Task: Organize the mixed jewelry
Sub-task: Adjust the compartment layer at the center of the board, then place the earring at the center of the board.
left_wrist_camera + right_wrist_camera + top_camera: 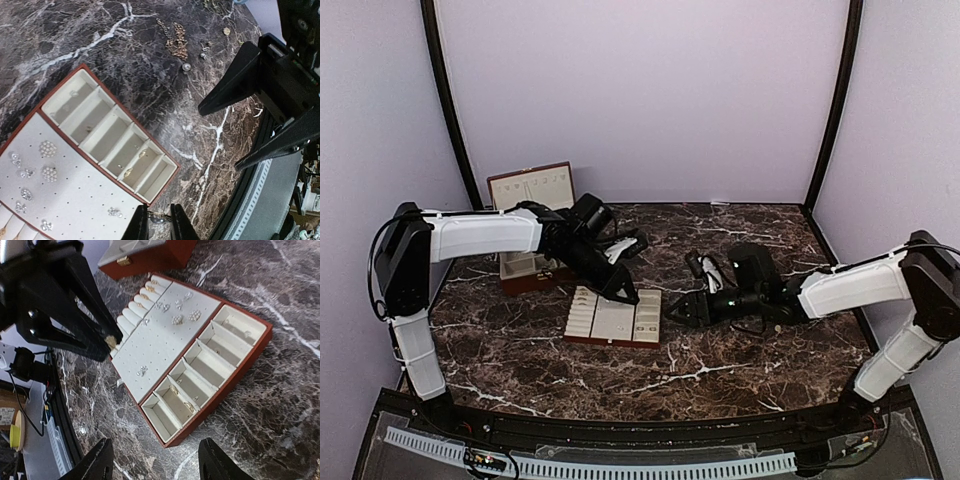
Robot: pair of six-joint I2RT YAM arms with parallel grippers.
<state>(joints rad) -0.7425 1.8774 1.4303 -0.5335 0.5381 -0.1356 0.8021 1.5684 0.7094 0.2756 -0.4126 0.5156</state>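
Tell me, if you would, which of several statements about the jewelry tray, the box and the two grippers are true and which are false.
1. The right gripper stands open with nothing between its fingers. True.
2. The left gripper is empty. False: its tips are pinched on a small piece.
3. Every compartment of the tray is bare. False: several hold small items.
4. A gold chain lies on the marble table, outside the tray. True.
5. The box behind the tray has its lid shut. False: the lid stands open.
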